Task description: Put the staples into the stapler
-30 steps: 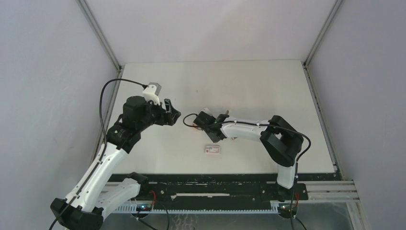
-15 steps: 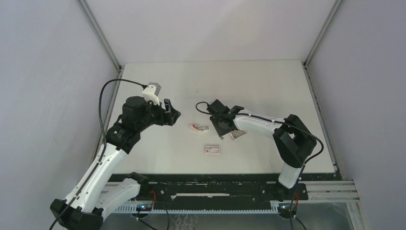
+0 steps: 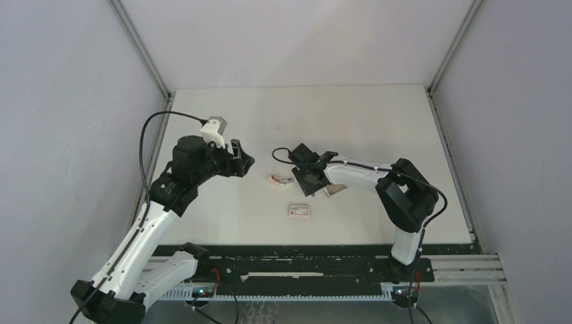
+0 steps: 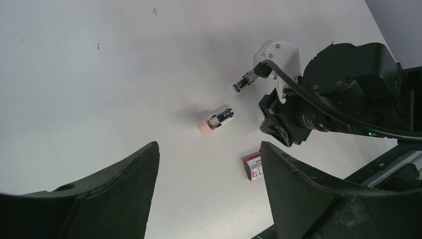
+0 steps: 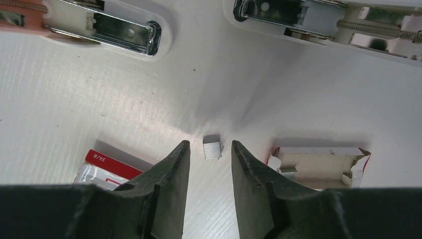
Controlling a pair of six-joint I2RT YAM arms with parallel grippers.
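The staples [image 5: 211,149] are a small grey block lying on the table, just beyond and between my right gripper's [image 5: 209,145] fingertips. That gripper is open and low over the table [image 3: 307,179]. Two staplers lie open: a pink-edged one [image 5: 99,25] and a white one with a metal channel and spring [image 5: 323,20]. In the top view only the pink-edged one shows, left [image 3: 278,179] of the gripper. My left gripper [image 3: 244,163] is open, empty and raised to the left [image 4: 209,154].
A small white box with a red label [image 3: 299,210] lies near the right gripper, and shows in the right wrist view [image 5: 104,167]. A torn-open staple box [image 5: 318,164] lies right of the staples. The table's near edge [image 3: 303,244] is close behind.
My right gripper swung right off the pink-edged stapler, uncovering it, then came back slightly left and now sits over the staples. The left arm has not moved.
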